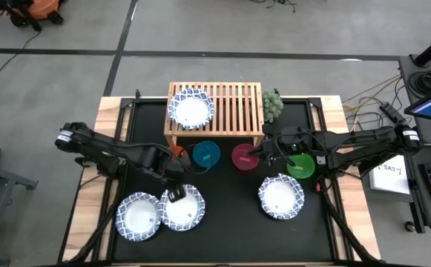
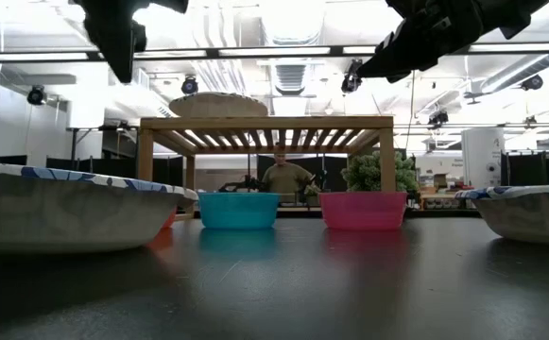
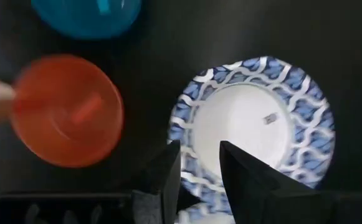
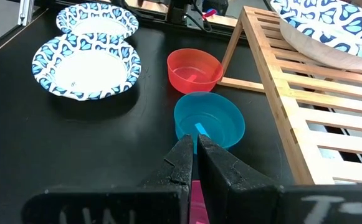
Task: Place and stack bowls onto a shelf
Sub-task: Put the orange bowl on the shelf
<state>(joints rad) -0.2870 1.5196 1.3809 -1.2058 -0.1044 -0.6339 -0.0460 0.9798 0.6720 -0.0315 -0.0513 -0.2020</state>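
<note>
A light-wood shelf (image 1: 226, 111) stands at the far side of the black mat, and one blue-rimmed white bowl (image 1: 191, 108) rests on its slats at the left. Two more white bowls (image 1: 139, 216) (image 1: 193, 211) lie near left, overlapping at their rims, and another (image 1: 280, 196) lies near right. The red (image 1: 176, 152), teal (image 1: 205, 154), magenta (image 1: 243, 156) and green (image 1: 300, 165) bowls sit in a row before the shelf. My left gripper (image 1: 176, 194) (image 3: 200, 168) hangs open above the rim of a white bowl (image 3: 255, 124). My right gripper (image 1: 258, 152) (image 4: 195, 155) is shut, high over the magenta bowl (image 2: 364, 210).
A bumpy green artichoke-like object (image 1: 273, 104) sits at the shelf's right end. The space under the shelf (image 2: 266, 161) is open in the low view. A person (image 2: 286, 175) sits far behind the table. The mat (image 1: 230, 222) is bare between the near bowls.
</note>
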